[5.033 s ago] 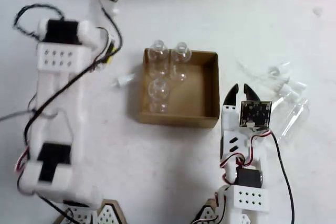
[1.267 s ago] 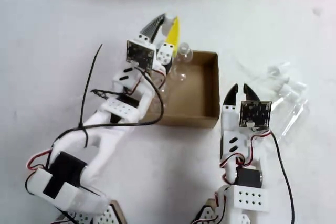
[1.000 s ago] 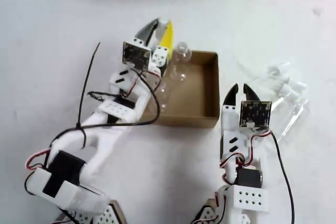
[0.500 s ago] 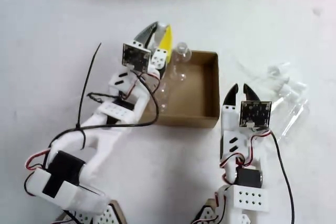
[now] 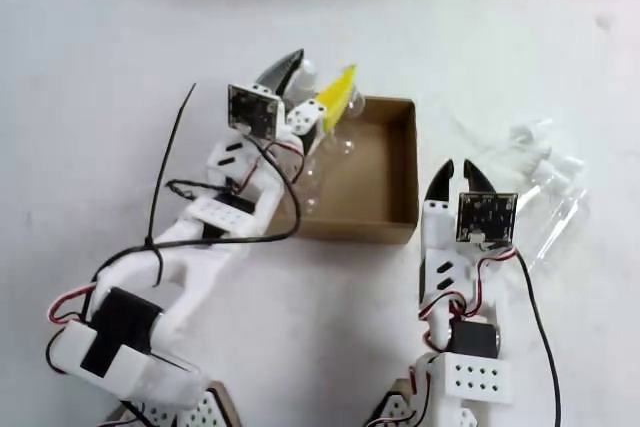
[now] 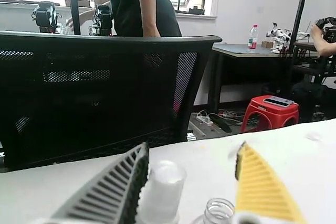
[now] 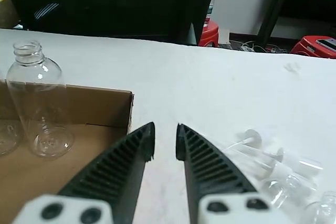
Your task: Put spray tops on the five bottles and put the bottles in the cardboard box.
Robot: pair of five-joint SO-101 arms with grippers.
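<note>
Since a clear plastic bottle (image 7: 42,103) is standing topless in the brown cardboard box (image 5: 340,230), capping is looking unfinished; left gripper (image 5: 322,64) gaping, right gripper (image 7: 164,128) barely parted, both empty.

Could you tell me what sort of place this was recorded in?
Probably a robotics lab or shared workroom: a mesh office chair stands behind the white table, with a red stool, floor cables and another desk carrying equipment beyond.

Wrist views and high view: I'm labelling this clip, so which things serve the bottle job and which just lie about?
Job: cardboard box, bottle inside it, loose bottles, spray tops.
Lying about: black chair, red stool.
</note>
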